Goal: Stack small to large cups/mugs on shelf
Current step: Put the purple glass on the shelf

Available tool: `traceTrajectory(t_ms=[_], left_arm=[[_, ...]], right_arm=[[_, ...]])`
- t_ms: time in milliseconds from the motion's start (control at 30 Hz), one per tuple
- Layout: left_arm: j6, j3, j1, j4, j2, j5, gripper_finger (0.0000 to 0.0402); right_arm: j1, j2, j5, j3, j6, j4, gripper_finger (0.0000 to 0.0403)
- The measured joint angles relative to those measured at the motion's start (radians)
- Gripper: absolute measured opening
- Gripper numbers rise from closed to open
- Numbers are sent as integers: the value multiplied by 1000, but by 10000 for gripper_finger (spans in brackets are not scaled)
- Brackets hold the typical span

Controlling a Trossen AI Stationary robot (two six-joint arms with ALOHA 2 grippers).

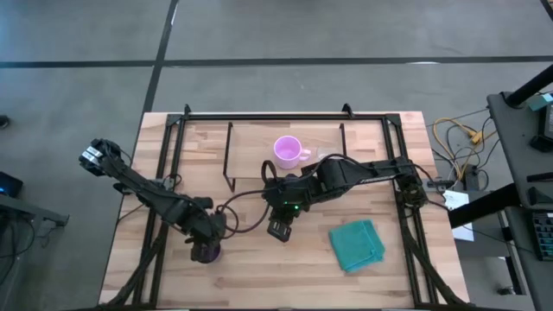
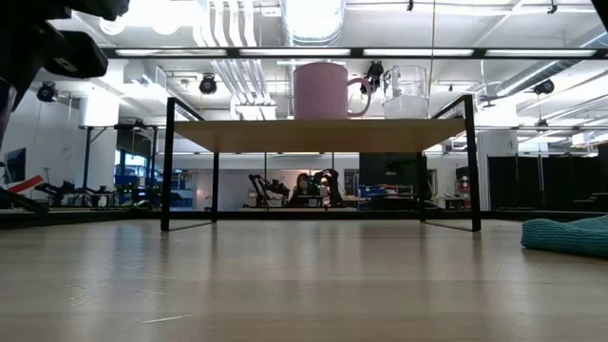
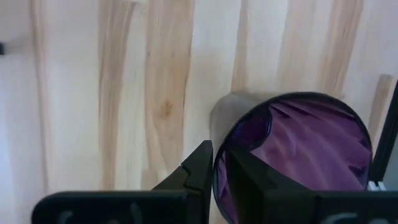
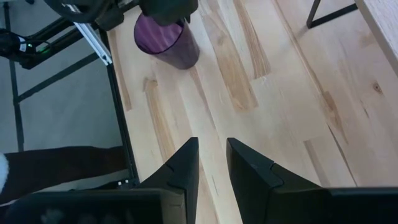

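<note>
Left hand: the left hand (image 1: 208,238) is pinched on the rim of the purple tumbler (image 1: 206,251), one finger inside, one outside, near the bench's front left
Right hand: the right hand (image 1: 279,228) hangs mid-bench, fingers a little apart, holding nothing
Shelf: the shelf (image 2: 323,134) at the back edge carries the pink mug (image 2: 323,90) and the clear glass cup (image 2: 407,93)
Doing it well: lift straight up, keep the tumbler upright, swing wide of the right arm, set it beside the mug

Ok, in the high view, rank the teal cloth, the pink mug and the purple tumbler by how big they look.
1. Teal cloth, clearly the widest patch.
2. Pink mug, on the shelf, so closer to the overhead camera.
3. Purple tumbler, partly covered by the left hand, so its place against the mug is unsure.
</note>
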State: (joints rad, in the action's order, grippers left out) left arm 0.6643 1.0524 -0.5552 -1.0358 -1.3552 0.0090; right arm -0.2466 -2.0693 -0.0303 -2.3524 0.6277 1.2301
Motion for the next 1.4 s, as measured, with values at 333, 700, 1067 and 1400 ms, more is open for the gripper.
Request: traceTrajectory(t_ms=[333,700,1067,1400], left_arm=[[3,-46,4,55,0,-2,29],[2,-33,6,33,0,-15,2],[-100,244,63,-277,0,-102,1],[-173,603,215,-368,2,-280,0]], right_arm=[[0,0,0,0,-1,0,77],[0,0,0,0,-3,0,77],[1,5,0,0,-8,2,77],[-5,70,93,0,0,80,77]])
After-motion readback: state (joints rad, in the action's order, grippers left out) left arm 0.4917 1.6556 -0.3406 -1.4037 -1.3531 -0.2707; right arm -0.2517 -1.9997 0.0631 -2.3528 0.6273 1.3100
